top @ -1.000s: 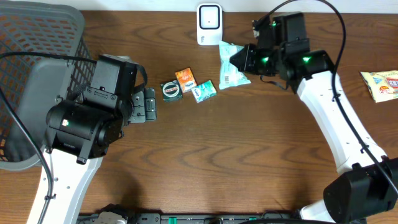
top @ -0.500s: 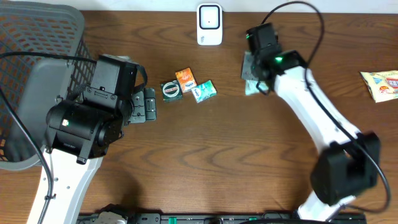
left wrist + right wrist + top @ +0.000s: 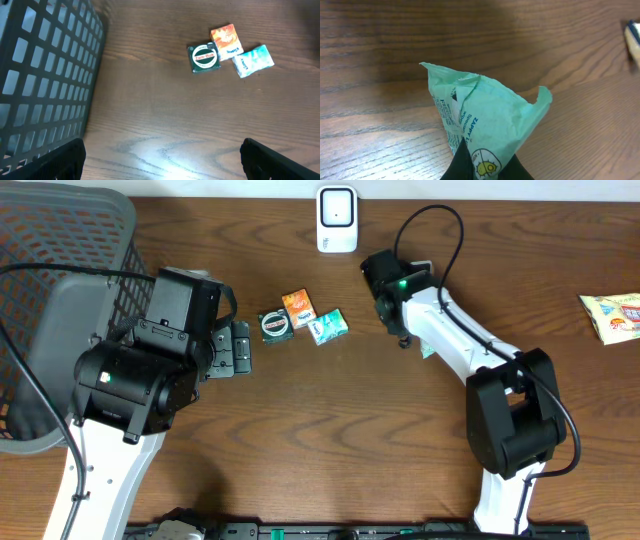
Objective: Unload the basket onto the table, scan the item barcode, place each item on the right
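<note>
My right gripper (image 3: 487, 164) is shut on a mint-green packet (image 3: 485, 107) with blue print, pinching its lower end between black fingers (image 3: 462, 162). The packet hangs crumpled above the wooden table. From overhead, the right wrist (image 3: 395, 285) sits just right of the white scanner (image 3: 337, 220) and covers the gripper. Only a sliver of the packet (image 3: 427, 349) shows beside the arm. I see no barcode on the visible side. My left gripper (image 3: 162, 165) is open and holds nothing, high over bare wood; from overhead this left gripper (image 3: 236, 350) is left of the small items.
A square green Zam-Buk box (image 3: 275, 325), an orange sachet (image 3: 299, 307) and a teal sachet (image 3: 328, 326) lie mid-table. A dark mesh basket (image 3: 60, 280) fills the left edge. A yellow packet (image 3: 612, 317) lies far right.
The right arm has swung left and folded in, carrying the green packet from beside the scanner down toward the table's middle. The left arm has not moved.
</note>
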